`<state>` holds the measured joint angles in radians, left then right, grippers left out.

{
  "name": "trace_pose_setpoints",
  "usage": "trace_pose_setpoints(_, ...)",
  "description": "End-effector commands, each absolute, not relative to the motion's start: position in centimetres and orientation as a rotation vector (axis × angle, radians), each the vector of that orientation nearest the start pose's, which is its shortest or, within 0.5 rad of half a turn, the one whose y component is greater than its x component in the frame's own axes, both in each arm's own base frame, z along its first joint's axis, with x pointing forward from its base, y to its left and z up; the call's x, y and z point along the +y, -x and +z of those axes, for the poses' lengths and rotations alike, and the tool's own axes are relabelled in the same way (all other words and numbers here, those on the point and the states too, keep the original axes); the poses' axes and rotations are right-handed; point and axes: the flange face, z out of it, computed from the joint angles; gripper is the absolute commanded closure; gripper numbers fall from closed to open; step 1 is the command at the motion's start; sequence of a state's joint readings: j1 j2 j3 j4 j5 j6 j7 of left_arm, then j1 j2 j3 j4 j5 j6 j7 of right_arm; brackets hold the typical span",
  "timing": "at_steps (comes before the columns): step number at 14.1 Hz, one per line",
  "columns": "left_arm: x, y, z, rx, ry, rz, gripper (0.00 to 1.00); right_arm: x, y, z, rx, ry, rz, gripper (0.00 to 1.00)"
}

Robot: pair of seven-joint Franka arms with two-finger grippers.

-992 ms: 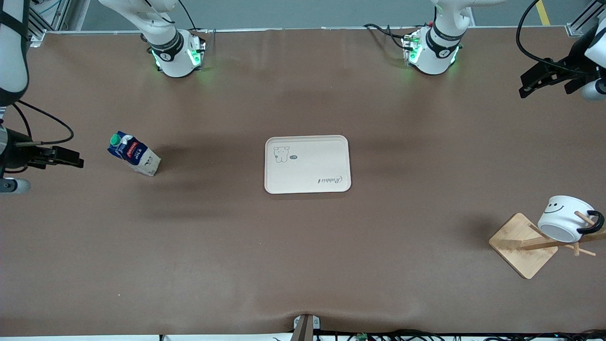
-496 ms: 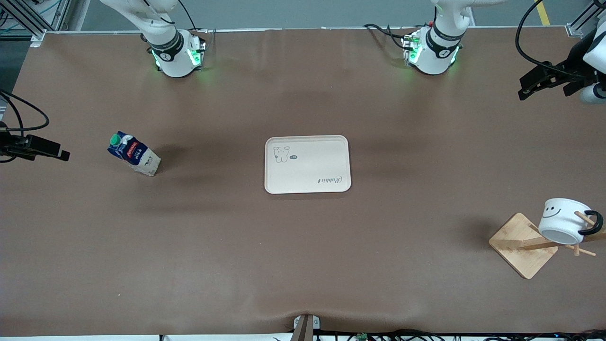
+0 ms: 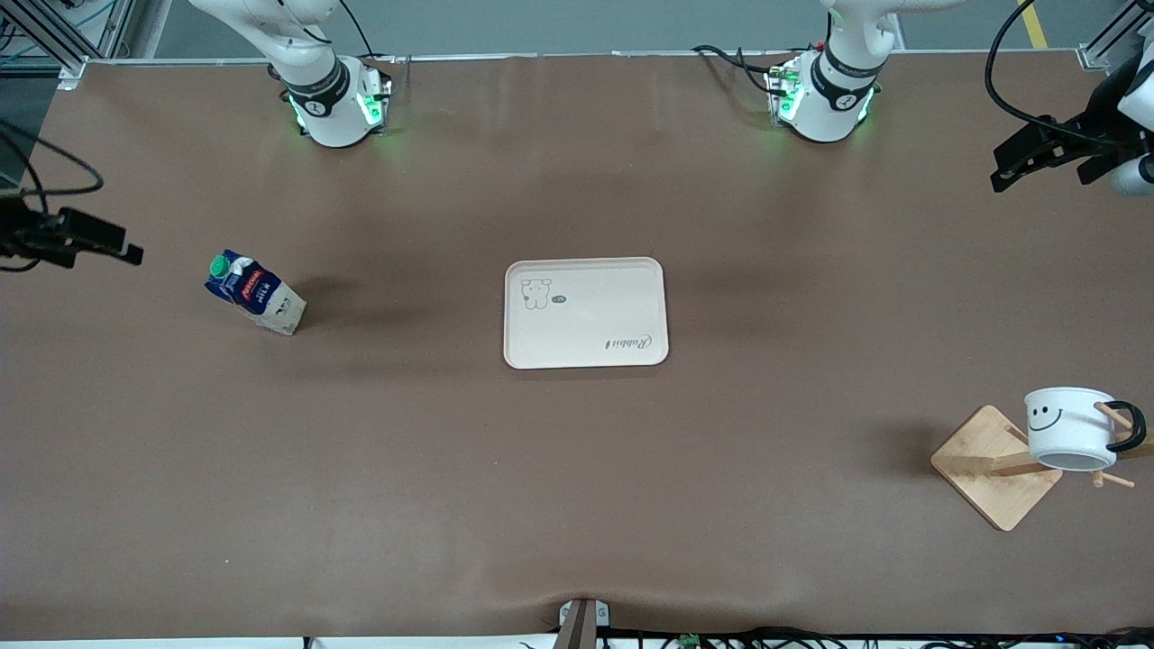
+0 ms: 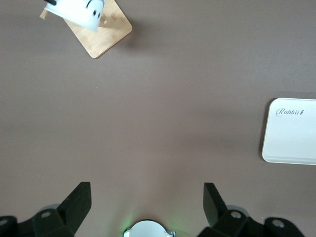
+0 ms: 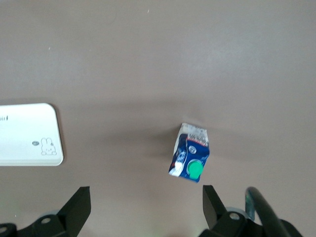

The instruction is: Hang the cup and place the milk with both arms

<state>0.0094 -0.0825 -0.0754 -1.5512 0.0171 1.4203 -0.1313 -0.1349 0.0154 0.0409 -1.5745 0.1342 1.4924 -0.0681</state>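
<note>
From the front view I have the milk [image 3: 255,293] standing on the brown table [image 3: 577,505] toward the right arm's end, well apart from the right gripper [image 3: 126,252], which hangs above the table's edge at that end with its fingers spread and nothing in them. The cup [image 3: 1070,427] hangs by its black handle on a peg of the wooden rack [image 3: 996,466] at the left arm's end, nearer to the front camera than the cream tray [image 3: 585,313] at the table's middle. The left gripper [image 3: 999,171] is up over that end of the table, well apart from the cup, its fingers apart and empty. Nothing lies between either gripper and its object.

In the left wrist view I look straight down: both fingers [image 4: 76,203] stand wide apart, the cup [image 4: 79,12] and rack [image 4: 106,32] far off, a corner of the tray [image 4: 291,131] showing.

In the right wrist view the fingers [image 5: 79,205] are likewise wide apart, the milk [image 5: 190,157] standing with its green cap up, the tray [image 5: 29,134] off to one side.
</note>
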Motion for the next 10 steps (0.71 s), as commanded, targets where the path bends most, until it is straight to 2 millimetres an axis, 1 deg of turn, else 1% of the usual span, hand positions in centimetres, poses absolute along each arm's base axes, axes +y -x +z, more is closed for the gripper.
trace_pose_setpoints(1, -4.0, -52.3, 66.2, -0.076, 3.127, 0.075, 0.00, -2.9, -49.5, 61.9, 0.052, 3.009, 0.097, 0.00)
trace_pose_setpoints(2, -4.1, -52.5, 66.1, -0.090, 3.124, 0.075, 0.00, -2.6, -49.4, 62.0, 0.126, 3.008, 0.114, 0.00)
trace_pose_setpoints(3, -4.2, -53.0, 65.4, -0.094, 3.126, 0.092, 0.00, -2.4, -49.5, 61.9, 0.230, 3.005, 0.124, 0.00)
trace_pose_setpoints(4, -4.2, -53.2, 65.4, -0.094, 3.130, 0.090, 0.00, -1.8, -49.6, 62.0, 0.252, 3.008, 0.119, 0.00)
trace_pose_setpoints(5, -4.3, -53.3, 65.5, -0.091, 3.135, 0.070, 0.00, -1.5, -49.7, 62.5, 0.249, 3.018, 0.111, 0.00)
trace_pose_setpoints(7, -4.4, -53.4, 65.7, -0.089, 3.136, 0.036, 0.00, -1.6, -49.8, 63.0, 0.243, 3.070, 0.095, 0.00)
trace_pose_setpoints(8, -4.5, -53.2, 65.7, -0.087, 3.134, 0.031, 0.00, -0.4, -50.0, 63.8, 0.196, 3.117, 0.067, 0.00)
trace_pose_setpoints(9, -4.7, -52.8, 65.4, -0.082, 3.133, 0.021, 0.00, 0.7, -50.4, 64.0, 0.157, 3.154, 0.055, 0.00)
trace_pose_setpoints(10, -4.7, -52.3, 65.5, -0.085, 3.133, -0.017, 0.00, 1.4, -50.7, 64.6, 0.135, 3.159, 0.032, 0.00)
